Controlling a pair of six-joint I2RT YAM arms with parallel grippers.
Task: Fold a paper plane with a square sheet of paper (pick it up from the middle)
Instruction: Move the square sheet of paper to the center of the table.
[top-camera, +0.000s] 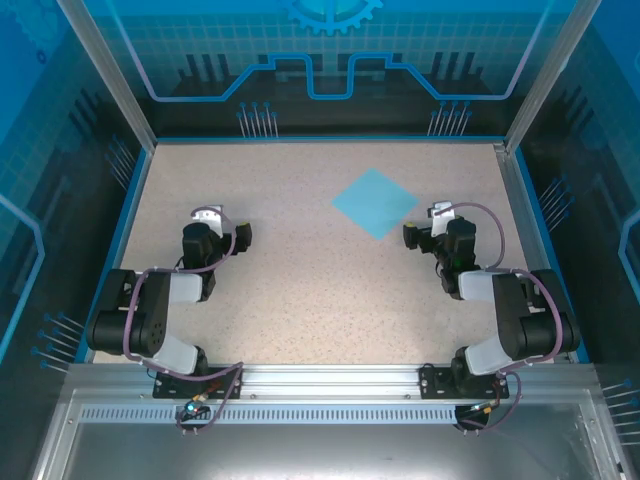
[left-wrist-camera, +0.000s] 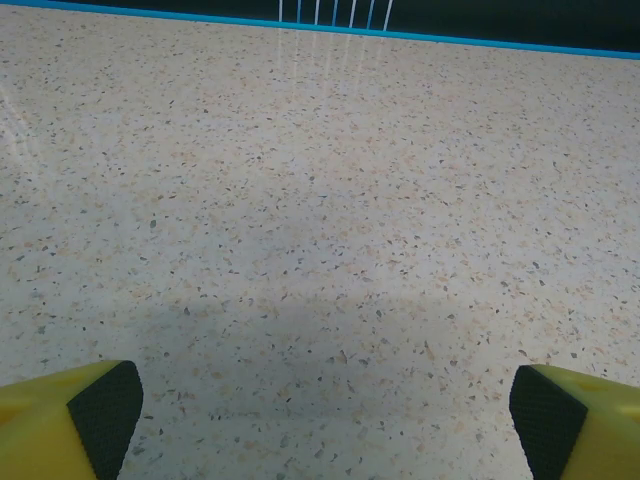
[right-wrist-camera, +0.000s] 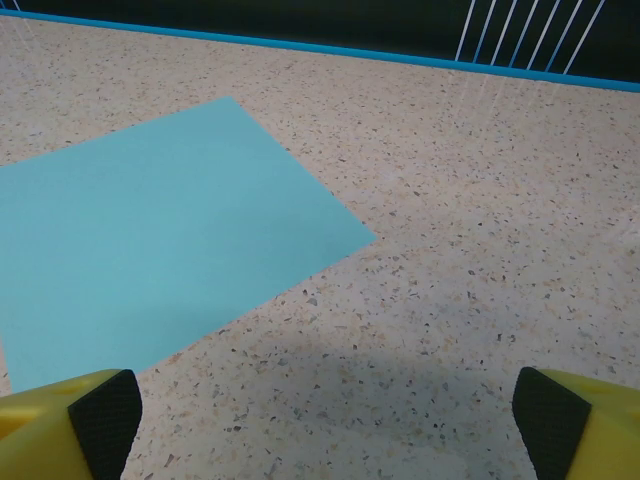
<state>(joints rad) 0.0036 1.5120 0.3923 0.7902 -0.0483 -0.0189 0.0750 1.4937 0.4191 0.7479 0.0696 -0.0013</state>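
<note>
Sheet check: the square sheet of paper lies flat on the speckled table, right of centre and in the far half, turned so it reads as a diamond from the top camera, with one corner pointing back toward the arm bases. My right gripper sits low over the table just beside the sheet's near-right edge, jaws spread wide and holding nothing. From its wrist camera, the right gripper has the sheet ahead and to the left, with one sharp corner reaching toward the middle of the view. The paper is unfolded and uncreased, and bare table lies between the two black pads. I cannot tell from this angle whether the left pad overlaps the paper's near edge. My left gripper is well apart from the sheet, across the table on the left half, also spread wide and empty. Its wrist camera, looking past the left gripper, gives speckled tabletop, the arm's own shadow close in, and a blue rim with thin white rods at the far edge. The overhead view adds the blue-panelled enclosure walls around the table.
</note>
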